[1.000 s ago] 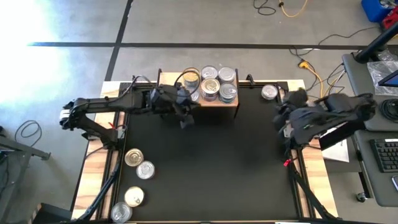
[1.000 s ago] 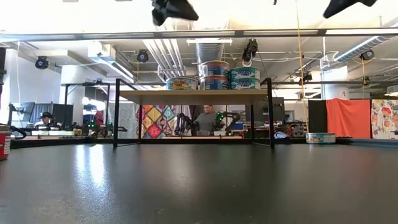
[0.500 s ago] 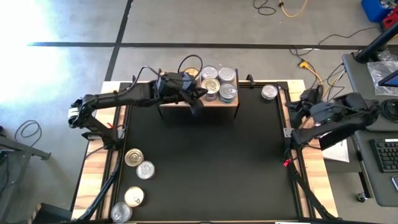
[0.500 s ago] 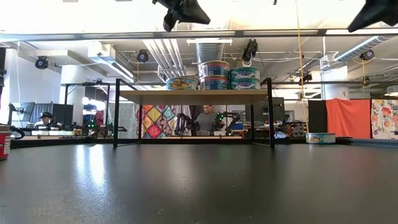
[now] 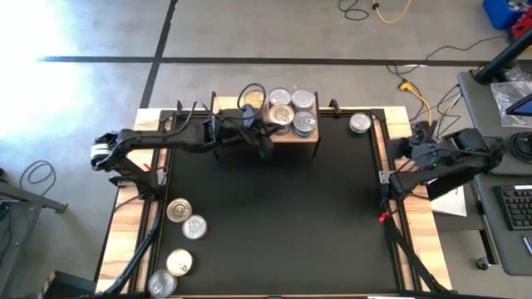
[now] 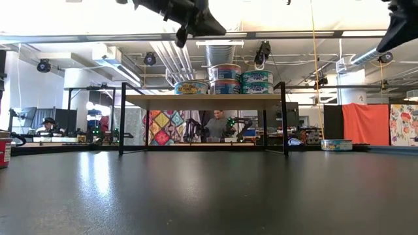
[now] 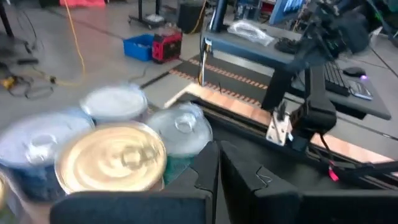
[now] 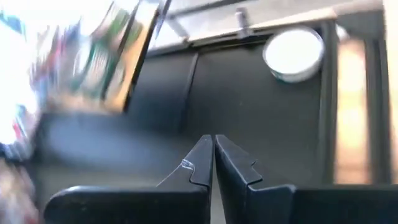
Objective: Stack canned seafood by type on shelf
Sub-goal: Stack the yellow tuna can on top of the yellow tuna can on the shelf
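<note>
Shelf (image 5: pixel 264 133) stands at the far edge of the black table (image 5: pixel 274 216), near the middle — a light-wood board on dark legs. Canned seafood sits bunched on its right half: silver-lidded tins (image 5: pixel 304 124) two levels high, two gold-lidded tins (image 5: pixel 281 113) among them. In the low view the stack (image 6: pixel 241 77) rises above the board.

Left gripper (image 5: pixel 264 148) hangs above the shelf's front edge, left of the stacked tins, fingers pressed together and holding nothing; the left wrist view shows the closed fingers (image 7: pixel 211 171) just short of a gold lid (image 7: pixel 112 155) and silver lids beside it.

Right gripper (image 5: pixel 409 148) is drawn back over the table's right wooden rim, well apart from the shelf, fingers together and empty — the right wrist view shows the tips (image 8: pixel 211 152) meeting.

One lone silver tin (image 5: pixel 359 124) lies at the table's far right corner. Four more tins lie along the left edge toward the near corner: a gold (image 5: pixel 178 209), a silver (image 5: pixel 194 227), a gold (image 5: pixel 179 262), a silver (image 5: pixel 162 284).
</note>
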Robot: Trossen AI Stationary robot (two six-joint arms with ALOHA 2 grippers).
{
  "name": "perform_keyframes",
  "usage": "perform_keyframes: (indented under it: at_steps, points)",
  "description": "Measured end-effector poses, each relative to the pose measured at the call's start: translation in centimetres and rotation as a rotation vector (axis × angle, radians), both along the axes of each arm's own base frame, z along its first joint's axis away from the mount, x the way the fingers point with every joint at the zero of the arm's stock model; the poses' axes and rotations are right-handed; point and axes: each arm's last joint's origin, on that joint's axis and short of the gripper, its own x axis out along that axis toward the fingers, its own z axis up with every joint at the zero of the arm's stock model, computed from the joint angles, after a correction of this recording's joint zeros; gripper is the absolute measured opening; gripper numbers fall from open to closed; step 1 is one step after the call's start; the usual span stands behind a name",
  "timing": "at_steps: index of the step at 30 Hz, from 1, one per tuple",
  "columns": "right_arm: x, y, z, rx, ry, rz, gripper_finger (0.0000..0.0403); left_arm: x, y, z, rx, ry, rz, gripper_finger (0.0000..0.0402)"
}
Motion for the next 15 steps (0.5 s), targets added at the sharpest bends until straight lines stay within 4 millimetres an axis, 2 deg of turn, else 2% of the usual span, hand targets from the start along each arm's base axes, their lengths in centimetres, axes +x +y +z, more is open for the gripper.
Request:
perform_keyframes:
  at_steps: [4, 7, 10, 15]
  points:
    - [0.5, -0.1, -1.3, 0.127, -0.219, -0.312, 0.0009, -0.2, -1.3, -0.8, -0.013, 0.018, -0.035, 0.0000]
    - [1.2, 0.0, -2.2, 0.137, -0.307, -0.410, 0.0009, -0.4, -2.1, -1.5, -0.006, 0.056, -0.060, 0.0000]
    - [2.8, 0.2, -3.2, 0.162, -0.489, -0.513, 0.0009, -0.9, -2.2, -2.0, -0.024, 0.122, -0.060, 0.0000]
    - [5.1, -0.1, -5.7, 0.188, -0.619, -0.716, 0.0009, -2.6, -2.5, -0.9, 0.015, 0.247, -0.080, 0.0000]
